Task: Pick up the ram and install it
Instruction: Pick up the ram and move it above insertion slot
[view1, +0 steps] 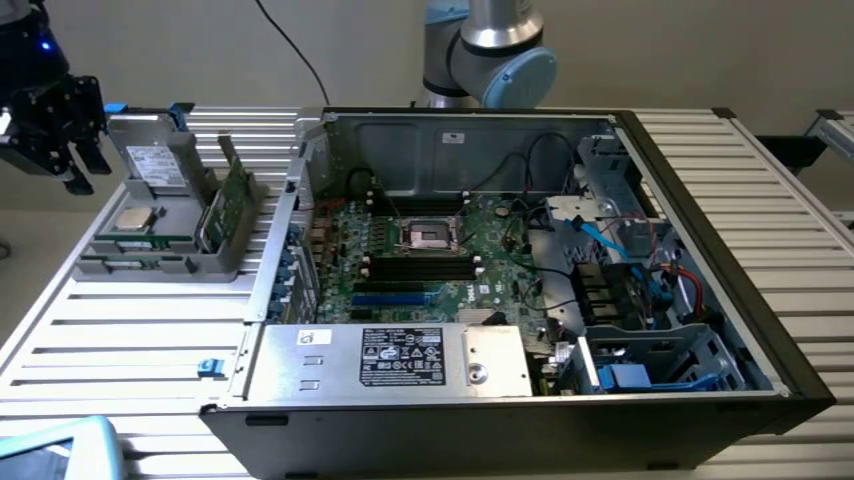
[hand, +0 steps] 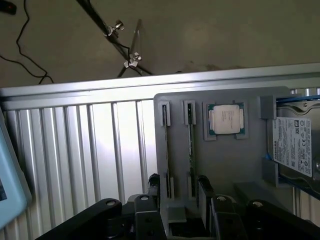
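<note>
While the ram (view1: 235, 200) stands on edge in the grey parts holder (view1: 160, 262) at the exterior view's left, beside the open computer case (view1: 441, 150), we see the gripper (view1: 83, 165) near it, fingers (hand: 204, 186) spread and empty, so we judge pickup and seating in the motherboard's black slots (view1: 420, 265) both not yet done.

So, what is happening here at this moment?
A robot arm's gripper hangs open close to the grey holder beside the open computer case, holding nothing. The ram stands upright in the holder, next to a silver processor chip and a drive. The black slots on the motherboard are empty, so the ram is not yet installed.
</note>
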